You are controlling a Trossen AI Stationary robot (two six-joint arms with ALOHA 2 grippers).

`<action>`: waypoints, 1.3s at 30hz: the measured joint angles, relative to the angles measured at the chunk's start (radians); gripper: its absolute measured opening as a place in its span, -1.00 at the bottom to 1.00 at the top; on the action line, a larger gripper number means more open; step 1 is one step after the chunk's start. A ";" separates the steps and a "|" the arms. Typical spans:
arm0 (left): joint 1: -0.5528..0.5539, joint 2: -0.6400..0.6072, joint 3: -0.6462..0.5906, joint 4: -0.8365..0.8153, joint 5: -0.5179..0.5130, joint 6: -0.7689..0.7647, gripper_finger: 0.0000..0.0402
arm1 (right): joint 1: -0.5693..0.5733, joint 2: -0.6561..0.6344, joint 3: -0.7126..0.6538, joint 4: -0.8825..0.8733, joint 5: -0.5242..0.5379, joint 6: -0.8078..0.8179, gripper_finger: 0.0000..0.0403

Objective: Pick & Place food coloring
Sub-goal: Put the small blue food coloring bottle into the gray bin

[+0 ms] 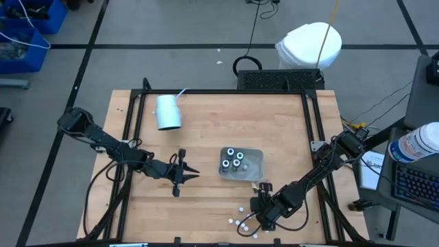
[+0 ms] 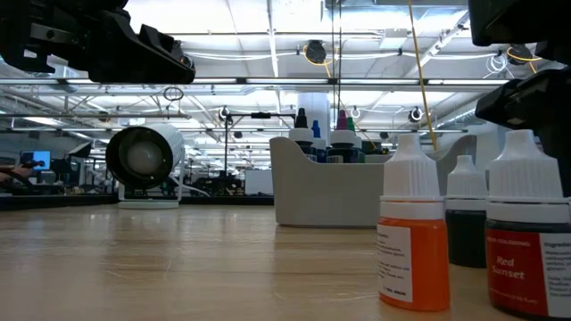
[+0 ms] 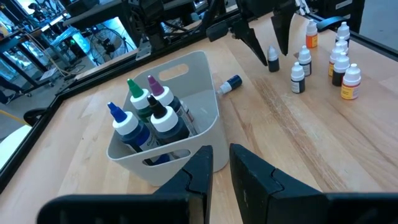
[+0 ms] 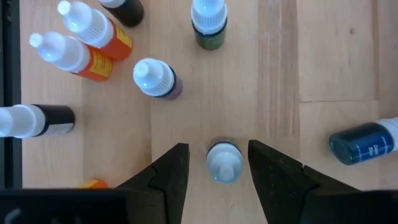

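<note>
Hovering right gripper (image 4: 219, 168) near table's front edge, jaws open astride upright bottle (image 4: 224, 162), cap upward. Left gripper (image 1: 180, 173) farther off, nearly shut, empty.

open bare wood left of the tray (image 1: 255, 159); small bottles (image 1: 241, 221) crowded, perhaps touching, beside the right claw (image 1: 261, 208)

Bright, even light from above pours over the counter (image 1: 219, 130), and shadows under the arms are soft and faint. In the low view, ceiling strip lights (image 2: 268, 53) glare white and the arms go dark against them. The nearest orange bottle (image 2: 413, 234) looks soft, out of focus. The right wrist view is sharp, with barely any shadow.
</note>
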 joint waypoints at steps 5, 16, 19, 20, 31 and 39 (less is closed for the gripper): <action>0.000 0.000 0.000 0.000 0.000 0.000 -0.69 | 0.000 0.000 0.000 -0.010 -0.032 0.025 -0.42; 0.000 0.000 0.000 0.000 0.000 -0.001 -0.69 | -0.021 -0.052 0.044 -0.039 -0.128 -0.008 -0.75; 0.000 0.000 0.000 -0.002 0.000 -0.005 -0.69 | -0.041 -0.090 0.104 -0.108 -0.126 -0.057 -0.75; 0.000 0.000 0.000 -0.001 0.000 -0.005 -0.69 | -0.049 -0.106 0.128 -0.140 -0.114 -0.082 -0.75; 0.000 0.000 0.000 -0.006 0.000 -0.004 -0.69 | -0.261 -0.273 0.249 -0.556 0.251 -0.235 -0.73; 0.000 0.000 0.000 -0.032 0.000 -0.001 -0.69 | -0.426 -0.270 0.100 -0.409 0.126 -0.304 -0.73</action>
